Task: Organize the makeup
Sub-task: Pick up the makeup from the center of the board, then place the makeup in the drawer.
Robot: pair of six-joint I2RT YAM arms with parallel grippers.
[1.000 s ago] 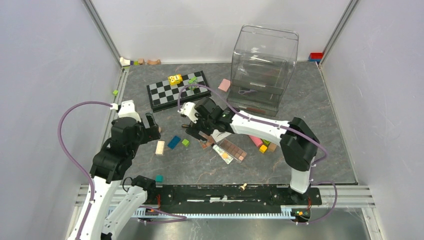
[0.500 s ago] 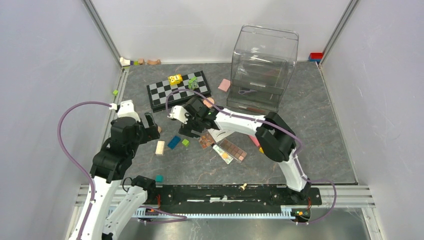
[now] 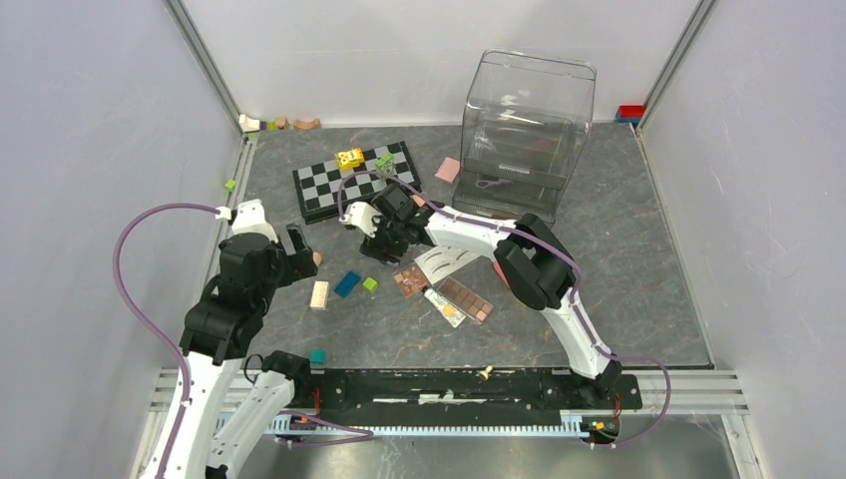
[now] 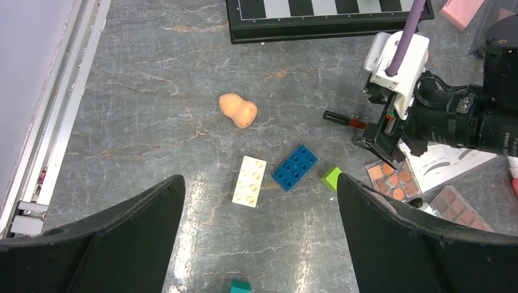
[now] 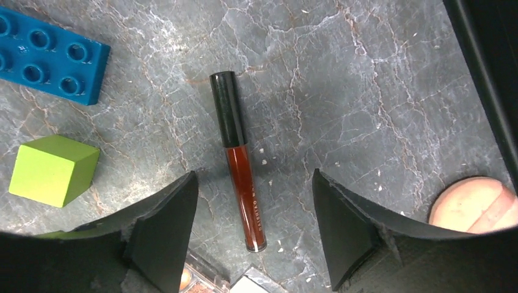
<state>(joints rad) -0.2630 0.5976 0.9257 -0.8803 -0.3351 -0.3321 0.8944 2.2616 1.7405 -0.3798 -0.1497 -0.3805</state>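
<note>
A dark red lip gloss tube (image 5: 241,165) with a black cap lies flat on the table; it also shows in the left wrist view (image 4: 345,120). My right gripper (image 5: 255,226) is open, low over it, one finger on each side of its red end; it also shows from above (image 3: 384,239). Right of it lie a small orange eyeshadow palette (image 3: 410,279), a white lash card (image 3: 446,263) and a brown-pink palette (image 3: 467,298). A peach sponge (image 4: 238,110) lies to the left. My left gripper (image 4: 259,244) is open and empty above the blocks.
The chessboard (image 3: 354,182) with toy blocks lies just behind the right gripper. A clear organizer box (image 3: 524,135) stands at the back right, a pink block (image 3: 448,170) beside it. Cream (image 4: 251,181), blue (image 4: 295,167) and green (image 4: 331,178) blocks lie near the tube.
My right gripper has moved left and away from the palettes to over the lip gloss tube, uncovering the white card. The left arm has not moved.
</note>
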